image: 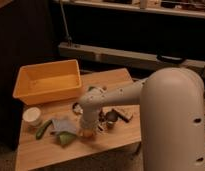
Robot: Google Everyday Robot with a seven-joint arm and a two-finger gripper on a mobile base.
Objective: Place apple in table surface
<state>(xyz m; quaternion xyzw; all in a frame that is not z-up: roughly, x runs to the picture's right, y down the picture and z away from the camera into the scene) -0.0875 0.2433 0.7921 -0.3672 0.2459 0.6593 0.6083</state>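
My gripper [87,129] hangs from the white arm and points down at the front middle of the table surface [113,142], a light tan wooden top. A small yellowish-tan round thing, the apple [87,133], shows at the gripper's lower end, at or just above the wood. I cannot tell whether it rests on the table. The arm hides what is behind it.
An orange-yellow bin [46,82] stands at the back left. A white cup [32,116], a long green vegetable [43,129] and a grey-blue cloth [63,125] lie left of the gripper. A small metal cup [111,119] and a dark object [124,114] are to its right.
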